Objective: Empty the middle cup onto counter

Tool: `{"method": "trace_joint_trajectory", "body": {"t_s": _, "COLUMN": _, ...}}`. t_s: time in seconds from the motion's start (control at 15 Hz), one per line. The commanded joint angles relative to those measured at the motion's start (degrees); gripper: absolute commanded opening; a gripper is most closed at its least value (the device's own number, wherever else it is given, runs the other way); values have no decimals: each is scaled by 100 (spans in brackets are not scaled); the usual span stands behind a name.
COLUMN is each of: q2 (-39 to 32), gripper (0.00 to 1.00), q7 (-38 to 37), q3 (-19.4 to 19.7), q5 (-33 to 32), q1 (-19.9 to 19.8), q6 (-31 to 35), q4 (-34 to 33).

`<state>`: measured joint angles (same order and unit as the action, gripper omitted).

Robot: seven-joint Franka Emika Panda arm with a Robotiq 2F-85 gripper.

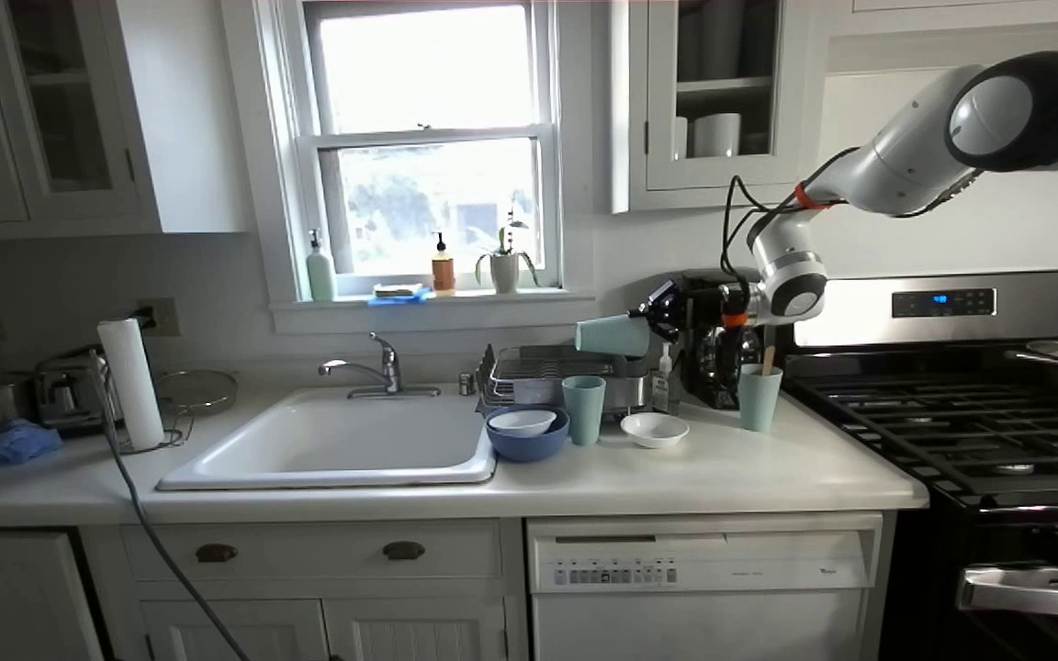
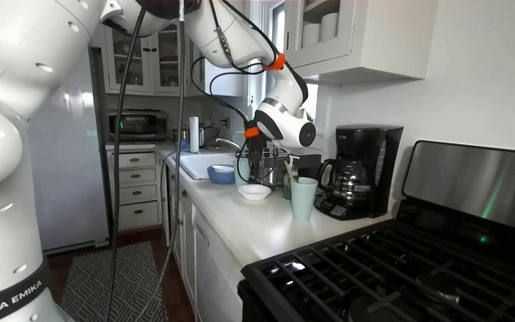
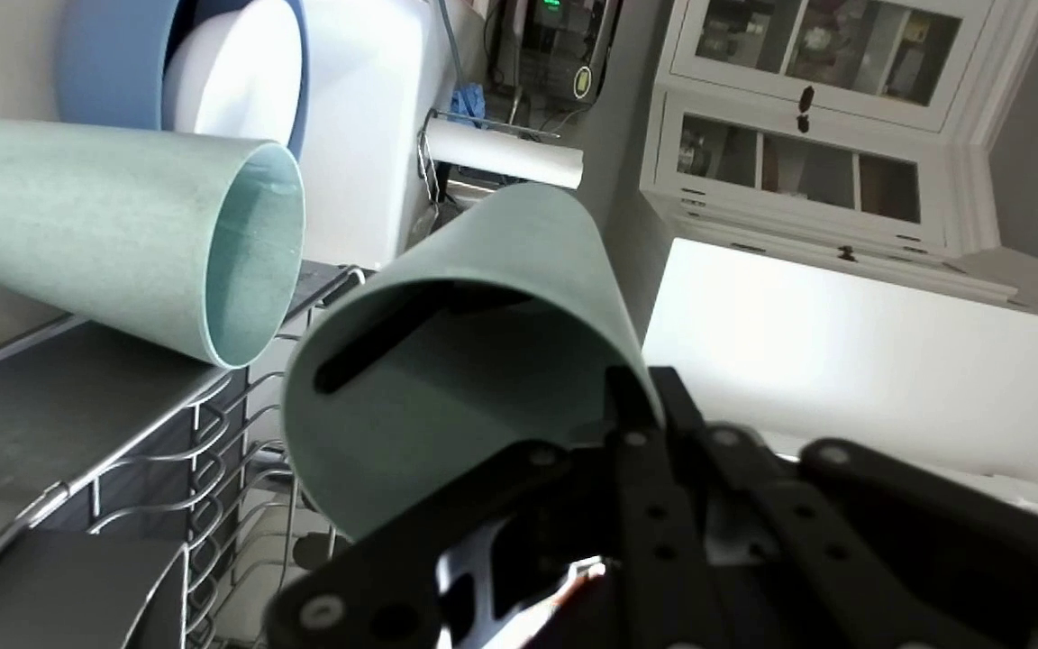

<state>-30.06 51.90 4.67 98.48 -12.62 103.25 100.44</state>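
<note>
The middle cup, pale teal-green, is held in the air above the dish rack, lying almost on its side. Its mouth faces my gripper and its base points toward the sink side. In the wrist view my gripper is shut on the cup's rim, one finger inside and one outside. A dark stick-like thing lies inside this cup. A look-alike cup stands upright on the counter; it also shows in the wrist view. The third cup stands upright with utensils in it.
A dish rack stands behind the upright cup. A blue bowl with a white bowl inside and a white bowl flank that cup. The coffee maker, sink and stove are near.
</note>
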Motion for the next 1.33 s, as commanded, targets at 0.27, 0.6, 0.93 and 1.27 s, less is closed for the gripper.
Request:
{"method": "trace_joint_trajectory", "body": {"t_s": 0.27, "q2": -149, "gripper": 1, "q7": -217, "q3": 88, "q5": 604, "q1": 58, "q6": 27, "q4": 47}}
{"method": "trace_joint_trajectory", "body": {"t_s": 0.6, "q2": -212, "gripper": 1, "q7": -275, "q3": 80, "q5": 1030, "q1": 75, "q6": 27, "q4": 83}}
{"method": "trace_joint_trajectory", "body": {"t_s": 0.93, "q2": -246, "gripper": 1, "q7": -253, "q3": 91, "q5": 1418, "q1": 105, "q6": 28, "q4": 170}}
{"method": "trace_joint_trajectory", "body": {"t_s": 1.27, "q2": -145, "gripper": 1, "q7": -274, "q3": 102, "q5": 1650, "q1": 170, "q6": 35, "q4": 364}}
